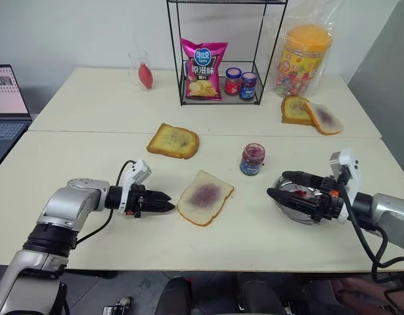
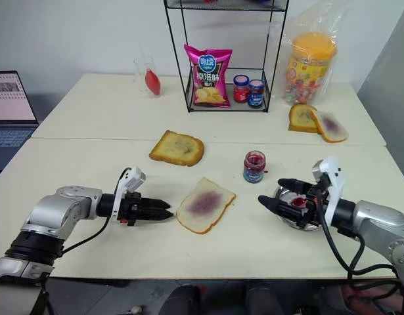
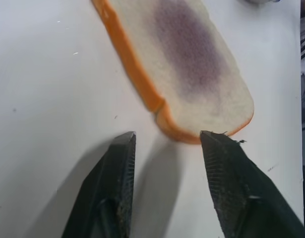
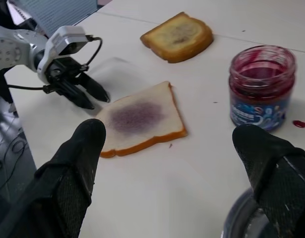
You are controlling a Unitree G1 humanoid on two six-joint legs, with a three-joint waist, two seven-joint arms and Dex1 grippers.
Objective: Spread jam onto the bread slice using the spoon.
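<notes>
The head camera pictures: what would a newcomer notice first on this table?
Probably the bread slice with its purple smear, lying flat at the front centre of the table. The open left gripper sits just beside the slice's near-left edge, apart from it. To the right stand the open jam jar and the right gripper, open above a steel plate.

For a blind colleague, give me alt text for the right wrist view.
A bread slice with a purple jam smear lies on a white table, the open jam jar nearby. The left tool rests beside the slice.
</notes>
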